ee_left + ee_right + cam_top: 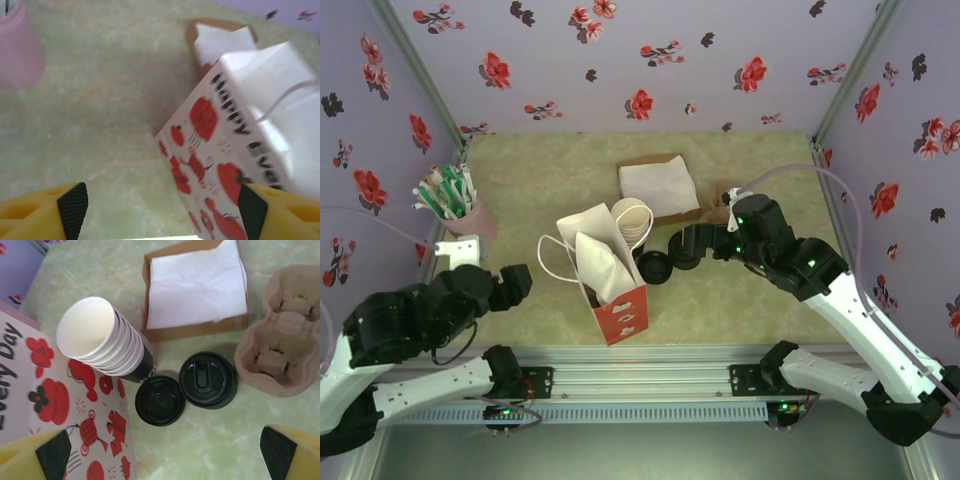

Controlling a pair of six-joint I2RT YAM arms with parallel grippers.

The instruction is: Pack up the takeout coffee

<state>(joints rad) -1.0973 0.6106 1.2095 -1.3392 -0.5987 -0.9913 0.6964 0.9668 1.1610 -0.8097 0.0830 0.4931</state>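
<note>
Right wrist shows my right end effector wide and empty, with a stack of open coffee cups and two black lids on the table just ahead, not yet in the bag.

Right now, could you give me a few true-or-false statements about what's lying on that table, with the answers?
1. Two black lids lie on the table next to the stack of cups. True.
2. The cardboard box is empty. False: it holds white napkins.
3. The paper bag is plain brown. False: it is white with red prints.
4. A pink cup on the left holds straws. True.
5. The cardboard cup carrier has cups in it. False: the wells that show are empty.
</note>
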